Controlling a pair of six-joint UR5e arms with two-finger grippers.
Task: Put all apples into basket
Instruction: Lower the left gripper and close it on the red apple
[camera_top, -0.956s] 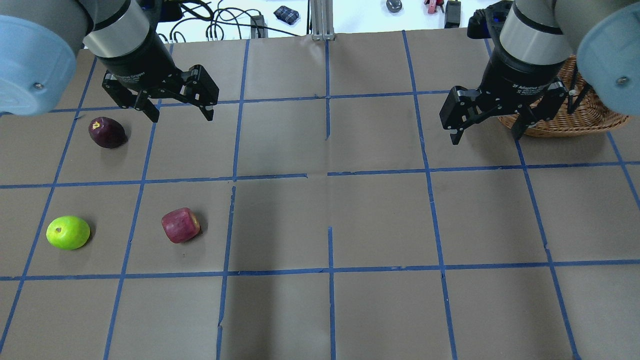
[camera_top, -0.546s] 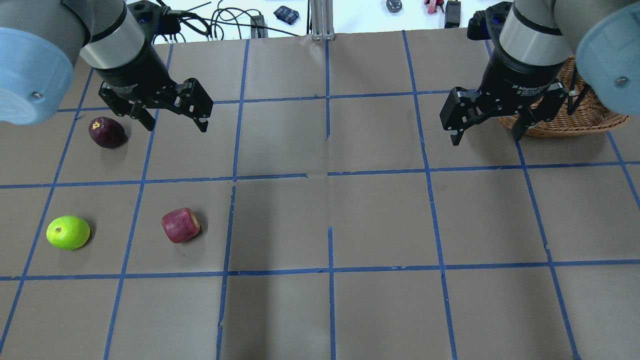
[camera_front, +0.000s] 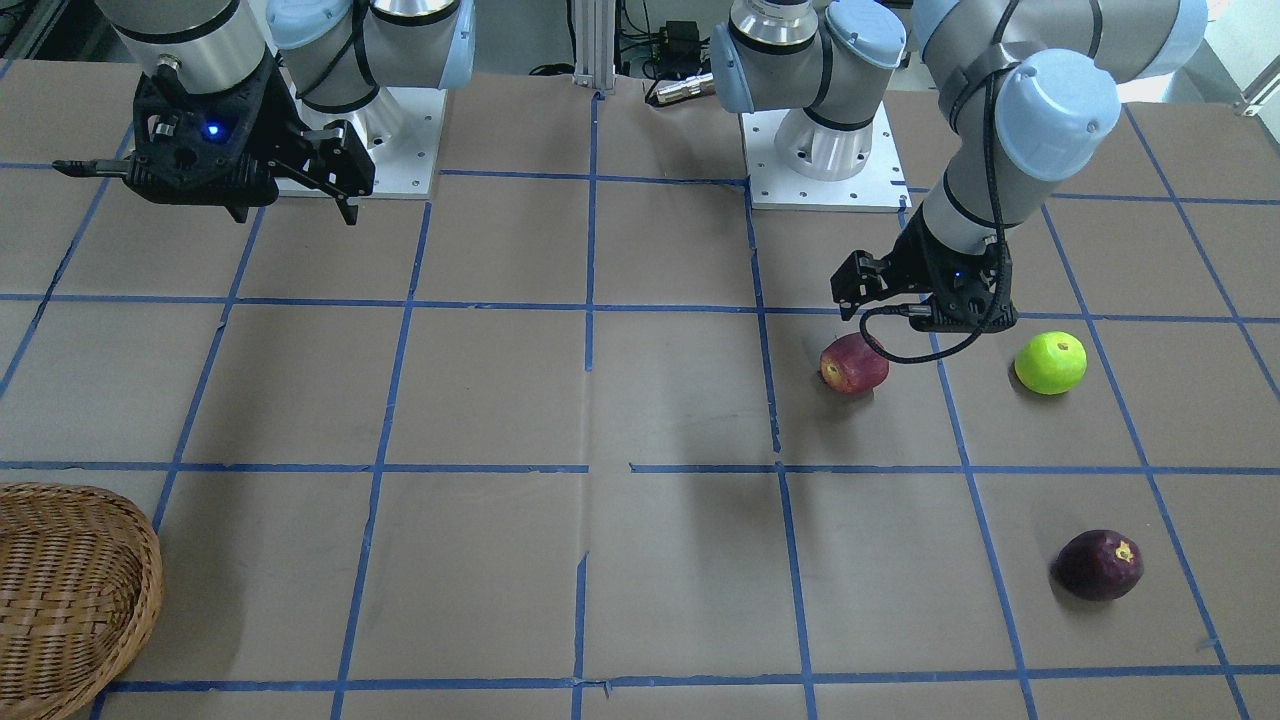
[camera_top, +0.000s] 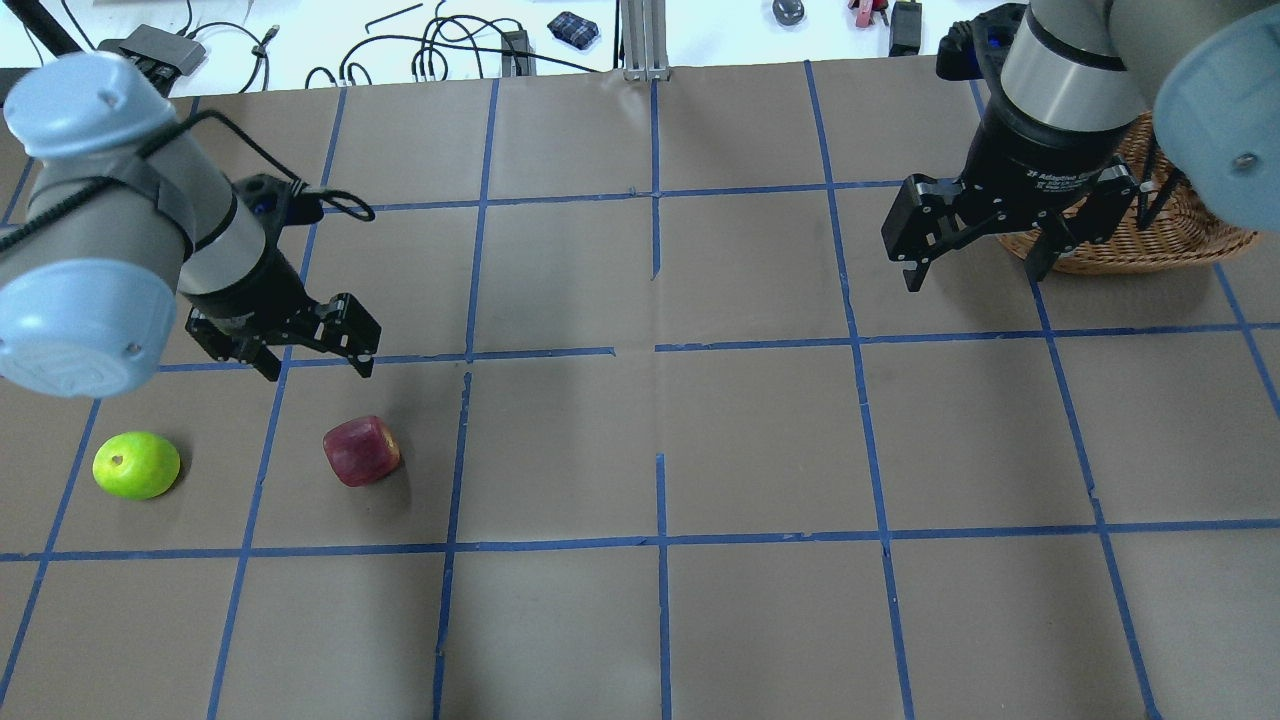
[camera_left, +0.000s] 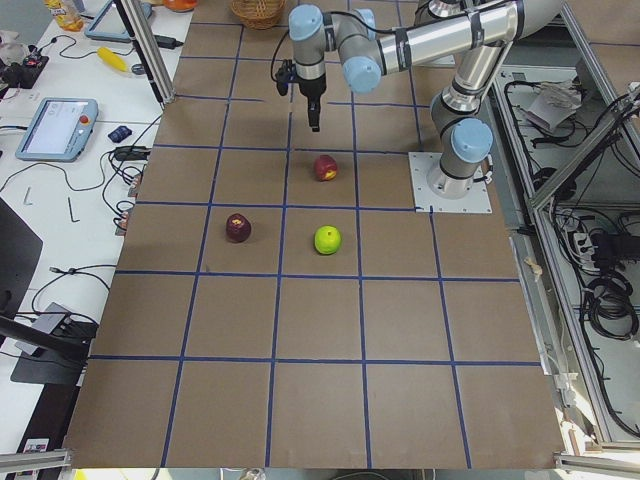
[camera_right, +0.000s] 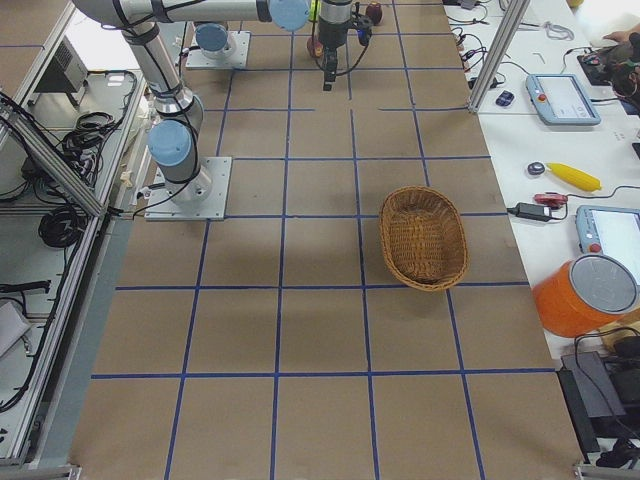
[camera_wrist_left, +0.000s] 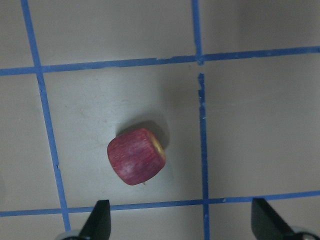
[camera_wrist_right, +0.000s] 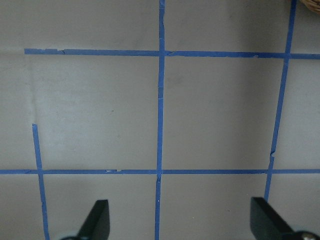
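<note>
The red apple (camera_top: 361, 451) lies on the brown paper, seen also as the red apple (camera_wrist_left: 136, 156) just ahead of my left gripper's fingertips. My left gripper (camera_top: 318, 372) hangs open above the table, a little behind this apple. The green apple (camera_top: 136, 465) lies to its left. The purple apple (camera_front: 1099, 565) shows in the front-facing view; in the overhead view my left arm covers it. My right gripper (camera_top: 972, 280) is open and empty beside the wicker basket (camera_top: 1190, 225), which stands at the far right.
Blue tape lines grid the paper-covered table. Cables and small items (camera_top: 440, 45) lie past the far edge by an aluminium post (camera_top: 645, 40). Both arm bases (camera_front: 820, 150) stand at the robot's side.
My left arm has swung toward the table's near side, from beside the purple apple to just behind the red apple, and now hides the purple one. The right gripper has barely shifted.
</note>
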